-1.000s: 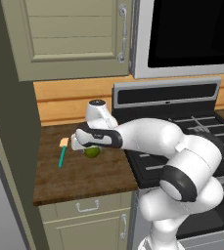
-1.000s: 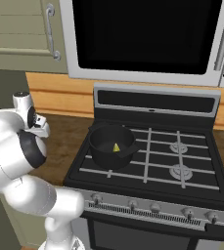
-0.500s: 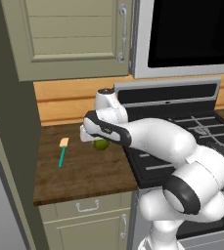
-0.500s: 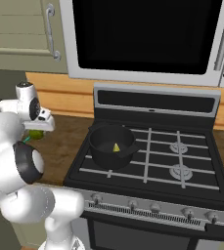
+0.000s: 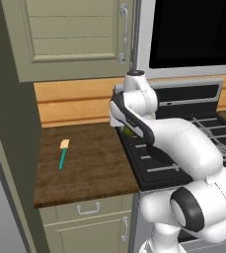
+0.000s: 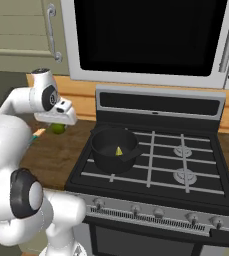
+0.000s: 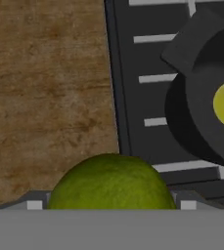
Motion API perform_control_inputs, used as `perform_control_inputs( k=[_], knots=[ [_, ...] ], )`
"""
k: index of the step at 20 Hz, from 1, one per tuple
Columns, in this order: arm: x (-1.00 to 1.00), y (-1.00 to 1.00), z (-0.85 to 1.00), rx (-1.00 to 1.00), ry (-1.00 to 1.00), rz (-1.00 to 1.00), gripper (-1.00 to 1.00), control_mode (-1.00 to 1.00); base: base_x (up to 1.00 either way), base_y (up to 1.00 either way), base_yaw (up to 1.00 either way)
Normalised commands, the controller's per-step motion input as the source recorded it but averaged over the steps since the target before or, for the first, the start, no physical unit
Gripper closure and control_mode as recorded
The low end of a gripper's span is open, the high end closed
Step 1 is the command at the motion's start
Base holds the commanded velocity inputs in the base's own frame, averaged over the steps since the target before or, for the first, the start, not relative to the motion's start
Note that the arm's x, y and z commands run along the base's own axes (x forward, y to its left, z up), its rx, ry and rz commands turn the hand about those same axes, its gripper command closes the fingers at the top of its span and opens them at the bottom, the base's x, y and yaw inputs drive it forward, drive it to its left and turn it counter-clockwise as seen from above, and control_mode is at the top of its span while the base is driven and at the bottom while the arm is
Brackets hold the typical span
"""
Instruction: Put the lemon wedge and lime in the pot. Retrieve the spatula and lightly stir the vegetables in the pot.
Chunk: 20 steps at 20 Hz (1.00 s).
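3 views, each giving something the others lack. left base view: the spatula lies flat on the wooden tabletop, well apart from the arm, its long axis running near-to-far, tan blade at the far end toward the wall and teal handle toward the tabletop's front edge. a sliver of the lime peeks out green under the white hand, at the seam where the tabletop meets the stove.

right base view: the end effector hangs above the tabletop just left of the stove, with the lime tucked under it; a short bit of the spatula shows beside the arm. the pot sits on the front-left burner, dark and upright, and the lemon wedge rests inside it on the bottom, its pointed tip up.

hand view: the lime fills the lower middle between the 2 finger tips, which stand wide and press its sides, so the end effector is pinching the lime, lifted off the tabletop. below and beyond it lie wood grain on the left and the stove's dark grate on the right. the pot's rim and a handle show at the right edge, with the lemon wedge as a yellow patch inside.
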Motion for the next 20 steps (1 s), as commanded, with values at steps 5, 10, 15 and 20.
perform_control_inputs(
  k=[5, 10, 15, 20],
  knots=[
    [-0.01, -1.0, 0.07, -0.04, 0.0, -0.17, 1.0, -1.0, 0.0, 0.0, 0.0],
    [0.02, -1.0, -0.09, -0.03, 0.04, -0.12, 1.0, -1.0, 0.0, 0.0, 0.0],
    [0.03, -1.0, -0.17, 0.0, 0.01, -0.09, 1.0, -1.0, 0.0, 0.0, 0.0],
    [0.24, -0.41, -0.2, 0.06, 0.0, -0.01, 1.0, -1.0, 0.0, 0.0, 0.0]
  ],
)
